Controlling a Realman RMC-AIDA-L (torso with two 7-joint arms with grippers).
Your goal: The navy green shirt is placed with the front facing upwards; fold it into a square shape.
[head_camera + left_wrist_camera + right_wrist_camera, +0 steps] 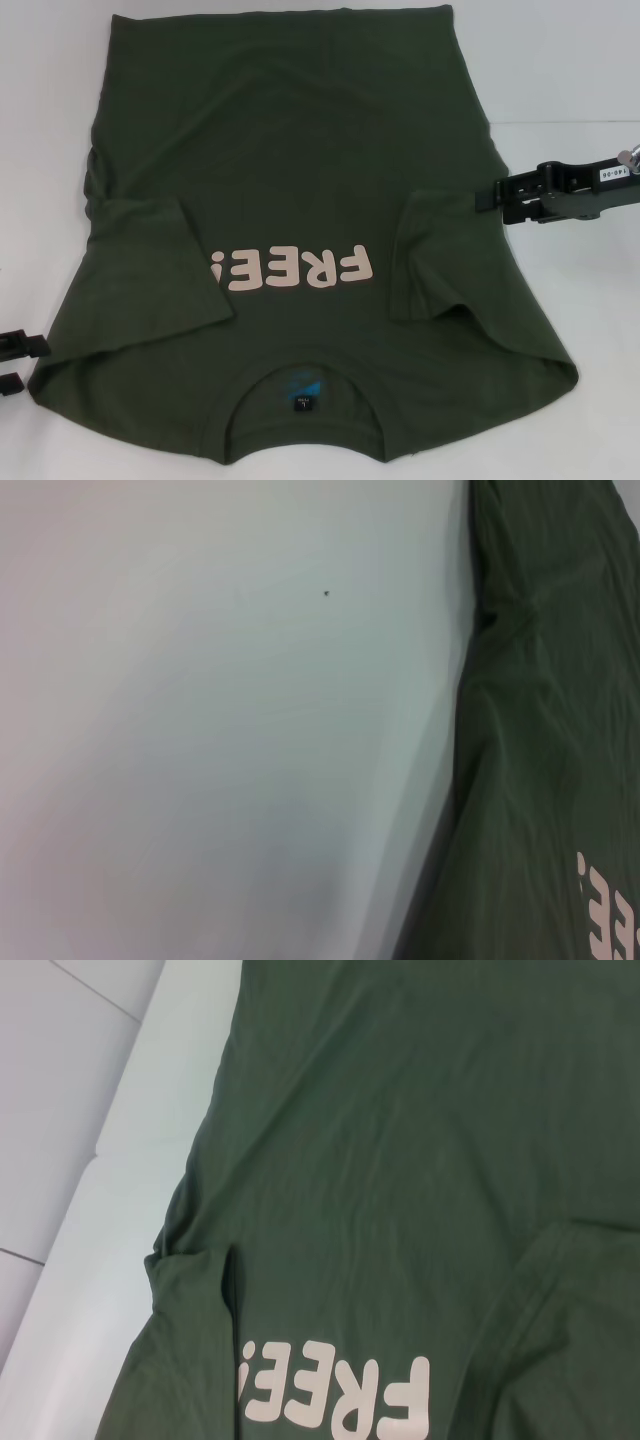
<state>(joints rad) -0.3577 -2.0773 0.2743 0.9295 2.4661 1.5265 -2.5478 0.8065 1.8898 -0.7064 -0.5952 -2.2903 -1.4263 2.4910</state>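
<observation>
The navy green shirt [300,200] lies flat on the table [570,80], front up. Its collar [305,400] is at the near edge, toward the robot, and its hem is at the far side. Both sleeves are folded inward onto the body: the left sleeve [160,270] lies on the left part, the right sleeve [440,260] on the right part. The lettering [288,268] is between the two sleeves, just behind the collar. The right gripper [490,195] is at the right edge of the shirt, beside the right sleeve. The left gripper [20,360] is at the near left, just beside the left shoulder of the shirt.
</observation>
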